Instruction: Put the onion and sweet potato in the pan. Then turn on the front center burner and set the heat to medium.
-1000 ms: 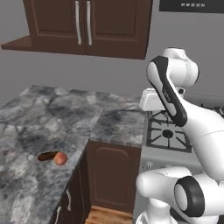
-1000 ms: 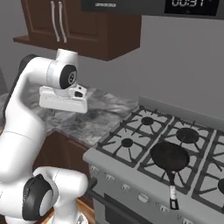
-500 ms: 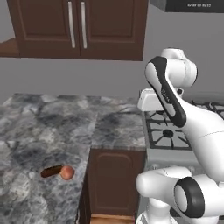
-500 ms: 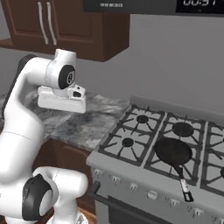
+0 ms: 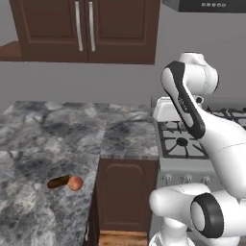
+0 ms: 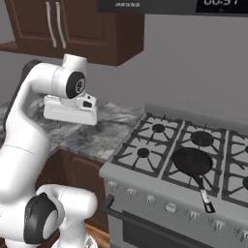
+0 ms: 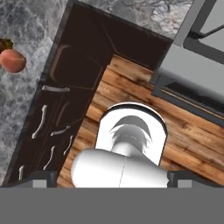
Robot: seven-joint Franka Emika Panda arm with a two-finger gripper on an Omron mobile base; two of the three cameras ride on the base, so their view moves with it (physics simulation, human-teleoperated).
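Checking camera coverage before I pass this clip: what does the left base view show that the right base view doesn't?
Left base view: the onion touching the sweet potato on the stone counter. Right base view: the black pan on the stove's middle front burner, handle toward the knobs. Both share the stove, the brown cupboards and that counter.

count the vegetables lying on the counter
2. The sweet potato and the onion lie touching on the grey stone counter, near its front edge, left of the range. Nothing there looks able to hide more.
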